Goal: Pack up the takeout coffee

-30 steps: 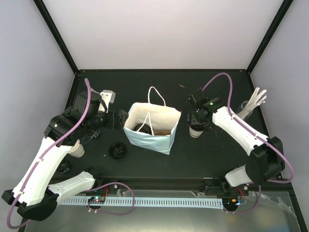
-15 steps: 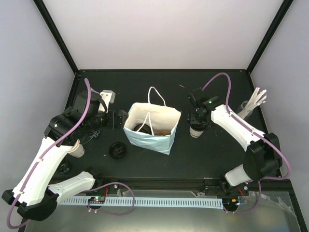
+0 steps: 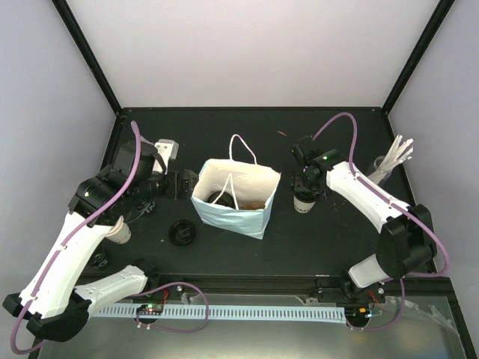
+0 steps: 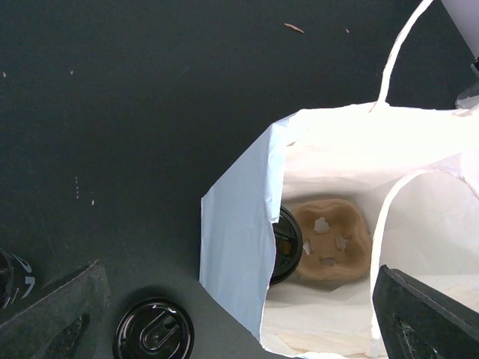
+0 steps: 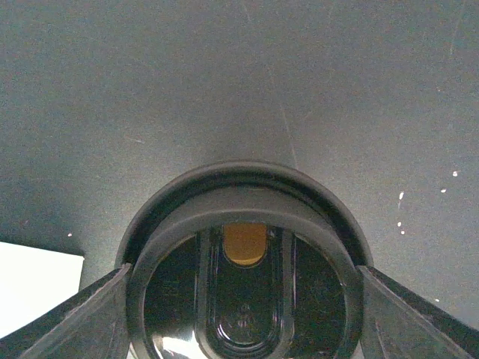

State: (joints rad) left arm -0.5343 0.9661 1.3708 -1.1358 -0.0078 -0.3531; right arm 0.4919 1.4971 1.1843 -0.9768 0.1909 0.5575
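Note:
A cream paper cup with a black lid (image 3: 304,203) stands on the table to the right of the light-blue bag (image 3: 228,215). My right gripper (image 3: 306,192) is over it, and the lid (image 5: 243,273) fills the lower middle of the right wrist view with both fingers (image 5: 86,318) pressed against its rim. Inside the bag lie the brown pulp carrier (image 4: 331,241) and another lidded cup (image 4: 287,243), half hidden by the bag wall. My left gripper (image 3: 178,185) hangs open just left of the bag. A loose black lid (image 3: 182,232) lies on the table, and an unlidded cup (image 3: 119,232) peeks from under the left arm.
A clear glass of white sticks (image 3: 391,163) stands at the far right. The bag's white handles (image 3: 241,149) stick up above its mouth. A small white piece is part of the left arm's wrist.
The right gripper's jaws have drawn in around the lidded cup. The left arm, the bag and the loose lid have not moved.

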